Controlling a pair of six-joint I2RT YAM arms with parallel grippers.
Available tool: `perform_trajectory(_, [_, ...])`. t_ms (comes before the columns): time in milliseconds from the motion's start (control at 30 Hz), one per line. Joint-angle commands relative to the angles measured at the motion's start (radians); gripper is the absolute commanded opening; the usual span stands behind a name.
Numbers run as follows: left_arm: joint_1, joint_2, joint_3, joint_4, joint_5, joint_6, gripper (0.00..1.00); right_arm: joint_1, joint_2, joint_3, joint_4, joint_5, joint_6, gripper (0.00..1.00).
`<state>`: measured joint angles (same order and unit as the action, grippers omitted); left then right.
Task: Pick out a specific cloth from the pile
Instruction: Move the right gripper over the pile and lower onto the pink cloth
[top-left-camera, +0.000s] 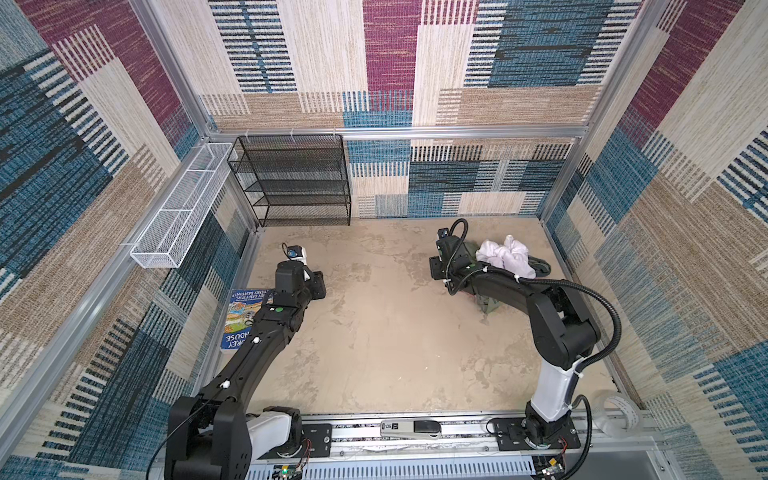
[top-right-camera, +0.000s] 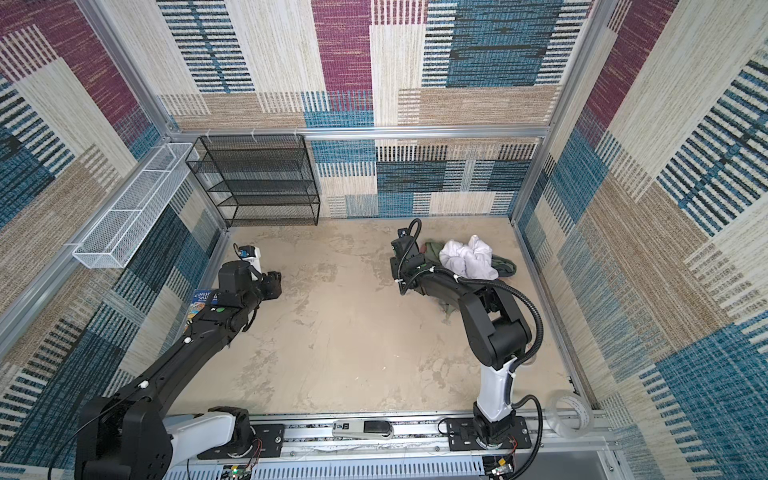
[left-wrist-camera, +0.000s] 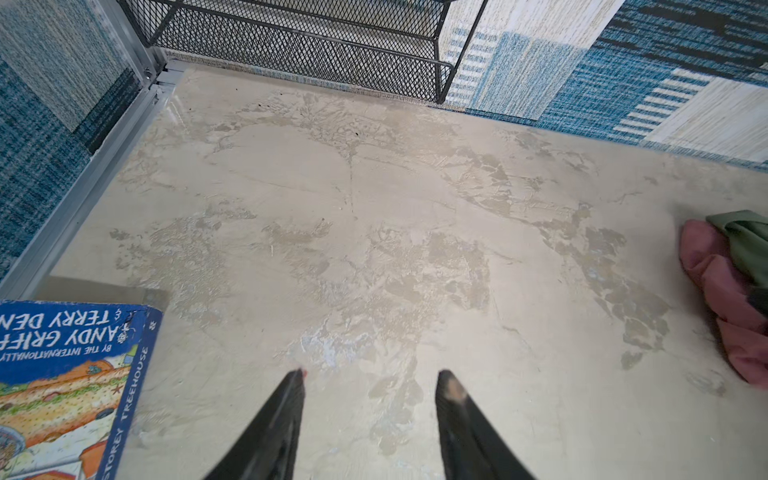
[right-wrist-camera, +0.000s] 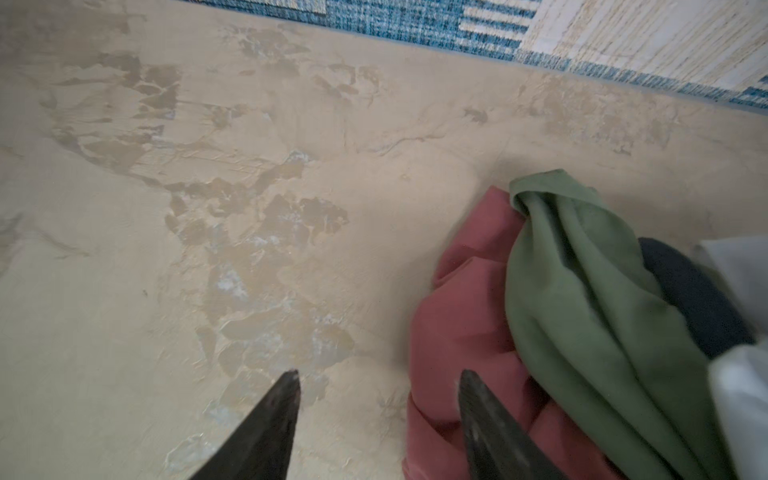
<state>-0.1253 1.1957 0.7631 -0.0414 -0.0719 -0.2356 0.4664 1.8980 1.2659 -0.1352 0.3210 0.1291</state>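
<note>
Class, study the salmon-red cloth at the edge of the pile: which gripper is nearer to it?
Right. The right gripper is at the edge of the salmon-red cloth, jaws astride that edge; the left gripper hovers well away, near the book.

Beige tabletop, left end effector parted above it, book, salmon cloth under green garment.
</note>
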Motion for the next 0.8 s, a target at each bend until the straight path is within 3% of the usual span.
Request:
perform_trajectory(0, [0.001,-0.003,-0.006,0.011,0.018,-0.012,0.54,0.000,0.046,0.047,-0.032,0.070,-0.005,0.62])
perform_trajectory(767, [0.001,0.021,-0.007,0.024,0.018,0.002,0.54,-0.052,0.230,0.168,-0.098,0.151,-0.029,0.47])
